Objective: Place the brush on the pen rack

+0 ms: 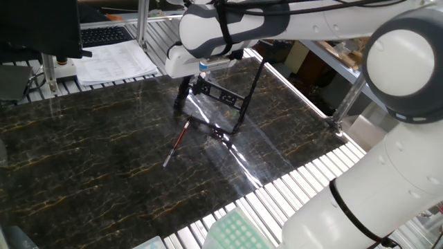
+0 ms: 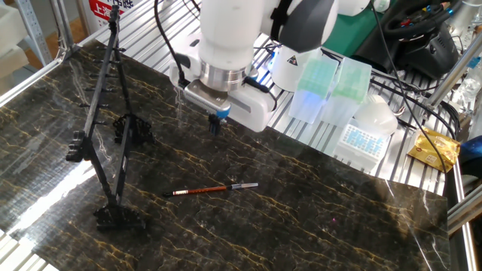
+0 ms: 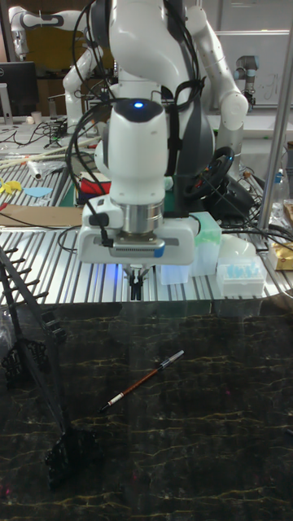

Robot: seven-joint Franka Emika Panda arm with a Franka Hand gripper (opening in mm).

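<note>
The brush point(image 2: 215, 189) lies flat on the dark marble table, a thin reddish-brown stick with a dark section and a pale end; it also shows as the brush point(image 1: 176, 142) and the brush point(image 3: 142, 380). The pen rack point(image 2: 105, 113), a black thin-rod frame on slanted legs, stands to the brush's left, and appears as the pen rack point(image 1: 220, 104) and the pen rack point(image 3: 37, 358). My gripper point(image 2: 215, 125) hangs above the table behind the brush, fingers pointing down and shut with nothing in them, also visible as the gripper point(image 3: 135, 290). In the first fixed view the fingertips show against the rack.
Green and white tip boxes point(image 2: 324, 86) and a white box point(image 2: 365, 132) sit on the slatted aluminium surface behind the table. A yellow packet point(image 2: 433, 148) lies at the right. Papers point(image 1: 114, 61) and a keyboard point(image 1: 104, 33) lie beyond the table's far corner.
</note>
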